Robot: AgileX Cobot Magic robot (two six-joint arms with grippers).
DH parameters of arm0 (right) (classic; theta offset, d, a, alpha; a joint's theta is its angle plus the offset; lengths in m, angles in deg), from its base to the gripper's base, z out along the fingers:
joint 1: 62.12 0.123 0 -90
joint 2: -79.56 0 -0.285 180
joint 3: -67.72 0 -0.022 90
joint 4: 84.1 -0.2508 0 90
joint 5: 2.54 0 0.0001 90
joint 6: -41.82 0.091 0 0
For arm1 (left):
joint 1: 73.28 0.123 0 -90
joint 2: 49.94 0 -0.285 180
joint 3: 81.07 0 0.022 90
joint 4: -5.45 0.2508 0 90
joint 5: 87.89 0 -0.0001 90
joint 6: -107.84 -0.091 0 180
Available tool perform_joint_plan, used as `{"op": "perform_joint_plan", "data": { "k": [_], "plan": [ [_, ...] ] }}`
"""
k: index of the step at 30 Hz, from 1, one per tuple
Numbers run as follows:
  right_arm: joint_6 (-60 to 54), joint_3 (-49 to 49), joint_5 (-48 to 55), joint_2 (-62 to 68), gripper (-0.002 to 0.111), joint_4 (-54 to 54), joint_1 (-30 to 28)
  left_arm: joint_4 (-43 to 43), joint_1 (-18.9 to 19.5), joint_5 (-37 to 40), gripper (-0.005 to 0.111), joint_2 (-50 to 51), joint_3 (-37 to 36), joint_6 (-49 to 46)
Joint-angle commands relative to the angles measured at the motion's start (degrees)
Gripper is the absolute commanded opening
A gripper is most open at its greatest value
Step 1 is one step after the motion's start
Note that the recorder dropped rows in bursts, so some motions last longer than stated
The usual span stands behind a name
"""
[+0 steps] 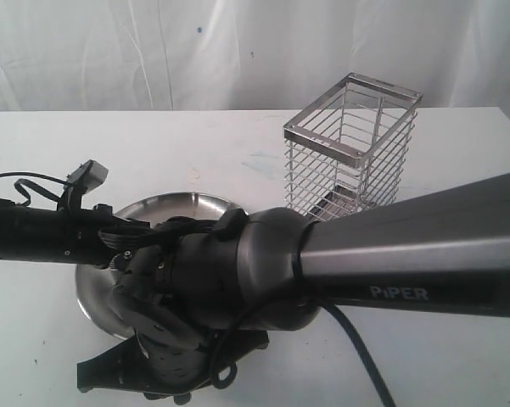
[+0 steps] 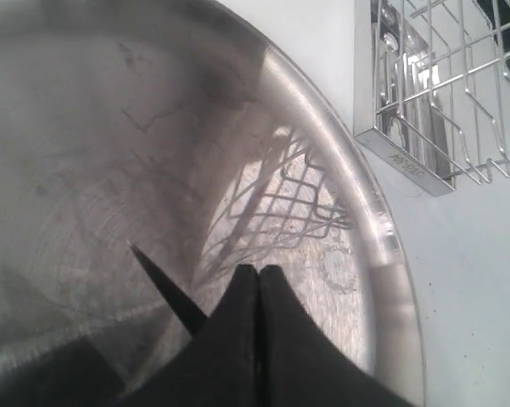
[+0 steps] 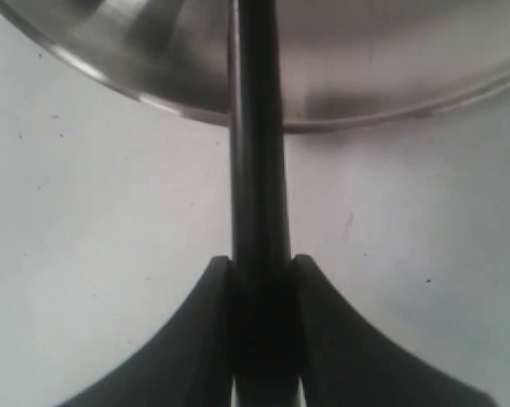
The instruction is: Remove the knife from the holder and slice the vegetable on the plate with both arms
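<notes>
The steel plate (image 2: 110, 127) fills the left wrist view, and its far rim (image 1: 178, 203) shows behind the arms in the exterior view. My right gripper (image 3: 263, 263) is shut on the black knife (image 3: 256, 127), which reaches from the jaws over the plate's rim (image 3: 390, 93). The knife's pointed tip (image 2: 144, 259) lies over the plate just beside my left gripper (image 2: 257, 271), whose fingers are pressed together with nothing visible between them. No vegetable shows in any view. The wire holder (image 1: 352, 144) stands at the back right and looks empty.
The right arm's grey PiPER link (image 1: 407, 254) crosses from the right and covers most of the plate. The left arm (image 1: 34, 229) comes in from the left with loose cables. The holder's base (image 2: 441, 93) stands close to the plate's edge on the white table (image 1: 51, 339).
</notes>
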Motion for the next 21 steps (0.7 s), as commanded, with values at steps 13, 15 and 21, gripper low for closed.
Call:
{"op": "perform_joint_plan", "data": {
  "k": [13, 15, 21],
  "plan": [
    [0.1, -0.2, 1.0, -0.1, 0.000, 0.7, 0.0, -1.2, 0.1, -3.5, 0.000, 10.1, -0.2, -0.4],
    [0.1, -0.2, 2.6, -0.1, 0.000, 0.2, 0.0, -1.2, 0.1, -4.0, 0.000, 10.2, -0.2, -0.3],
    [-2.5, -0.2, 8.1, -0.1, 0.000, -3.8, 0.0, -1.2, 0.1, -4.6, 0.000, 10.2, -0.2, -0.1]
  ]
}}
